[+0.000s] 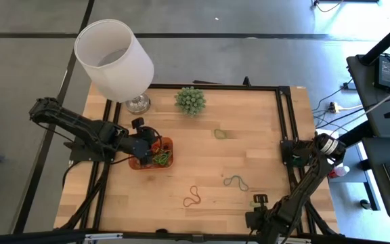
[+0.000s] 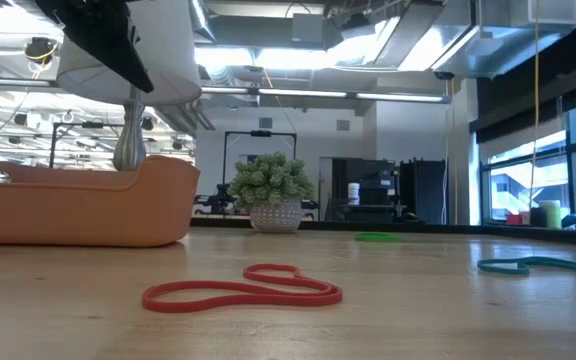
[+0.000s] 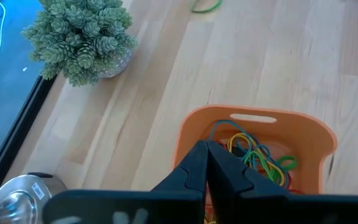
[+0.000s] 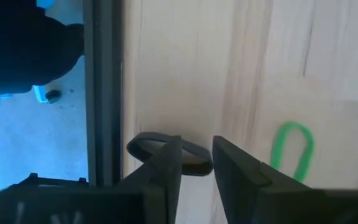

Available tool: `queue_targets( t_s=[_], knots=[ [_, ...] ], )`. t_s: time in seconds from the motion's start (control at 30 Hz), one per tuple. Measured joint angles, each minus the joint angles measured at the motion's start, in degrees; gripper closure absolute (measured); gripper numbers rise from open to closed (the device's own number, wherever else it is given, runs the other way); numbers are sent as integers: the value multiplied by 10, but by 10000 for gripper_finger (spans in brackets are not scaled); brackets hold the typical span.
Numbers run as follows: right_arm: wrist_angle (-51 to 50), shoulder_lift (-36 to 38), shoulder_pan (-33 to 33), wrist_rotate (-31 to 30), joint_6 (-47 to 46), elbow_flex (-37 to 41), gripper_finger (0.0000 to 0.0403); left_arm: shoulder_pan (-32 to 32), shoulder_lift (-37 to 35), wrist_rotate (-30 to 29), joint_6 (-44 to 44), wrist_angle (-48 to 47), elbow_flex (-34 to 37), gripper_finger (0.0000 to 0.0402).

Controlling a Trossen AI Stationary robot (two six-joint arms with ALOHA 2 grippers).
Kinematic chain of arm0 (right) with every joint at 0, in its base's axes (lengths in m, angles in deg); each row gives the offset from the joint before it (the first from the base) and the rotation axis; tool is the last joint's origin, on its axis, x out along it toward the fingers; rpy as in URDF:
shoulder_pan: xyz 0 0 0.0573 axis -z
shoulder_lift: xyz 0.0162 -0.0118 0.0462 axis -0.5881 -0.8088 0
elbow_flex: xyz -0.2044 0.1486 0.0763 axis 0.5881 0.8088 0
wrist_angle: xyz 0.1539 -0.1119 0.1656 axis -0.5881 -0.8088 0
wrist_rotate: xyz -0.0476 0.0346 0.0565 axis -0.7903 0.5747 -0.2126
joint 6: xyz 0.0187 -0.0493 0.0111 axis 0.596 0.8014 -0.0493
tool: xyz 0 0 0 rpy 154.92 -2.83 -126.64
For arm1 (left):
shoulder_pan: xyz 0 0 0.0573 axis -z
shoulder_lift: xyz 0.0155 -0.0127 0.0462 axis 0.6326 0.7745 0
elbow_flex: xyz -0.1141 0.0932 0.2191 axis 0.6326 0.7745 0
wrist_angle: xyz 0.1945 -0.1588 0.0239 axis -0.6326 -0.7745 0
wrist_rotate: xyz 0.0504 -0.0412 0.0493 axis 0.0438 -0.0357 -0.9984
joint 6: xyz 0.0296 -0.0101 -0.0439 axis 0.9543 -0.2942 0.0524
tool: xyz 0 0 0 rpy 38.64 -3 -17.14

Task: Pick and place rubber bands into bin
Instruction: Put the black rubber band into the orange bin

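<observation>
My left gripper (image 3: 206,163) hangs over the bin (image 1: 149,163), fingers pressed together w/ nothing between them. In the left wrist view the fingertips block the near part of the bin; past them I see a tangle of bands (image 3: 258,155) inside: yellow, green, blue, a bit of red. From above, the gripper covers approx. half the bin, so I can't tell how many bands lie in there.

My right gripper (image 4: 196,160) sits at the surface (image 1: 249,156) edge well away from the bin, toward the near right corner. Fingers stand partly apart, a narrow gap, holding nothing. A dark band (image 4: 160,149) lies flat just past the fingertips, partly hidden behind them; can't tell if a finger touches it. A green band (image 4: 294,151) lies beside it, its near end cut off by my finger. From above, both of these show beside the arm.

Loose bands on the surface, all apart from the bin: red band (image 1: 193,197) near the front edge of the bin side, teal band (image 1: 235,181) farther out from the bin, a faint green one (image 1: 220,134) beyond the bin toward the plant (image 1: 190,100). The low view shows the red band twisted in a figure-eight; the teal one runs off the picture's edge.

The lamp (image 1: 115,59) stands behind the bin; its shade hides only part of the base.
</observation>
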Motion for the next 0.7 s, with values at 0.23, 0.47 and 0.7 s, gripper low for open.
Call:
queue_targets(
  t_s=[0.23,0.47,0.7],
  knots=[
    [19,0,0,19,-1,17,310,0,0,2,-8,0,0,396],
    [24,0,-4,31,1,30,311,0,0,1,-9,0,0,396],
    [64,0,-11,31,1,63,312,0,0,1,-9,0,0,396]
  ],
)
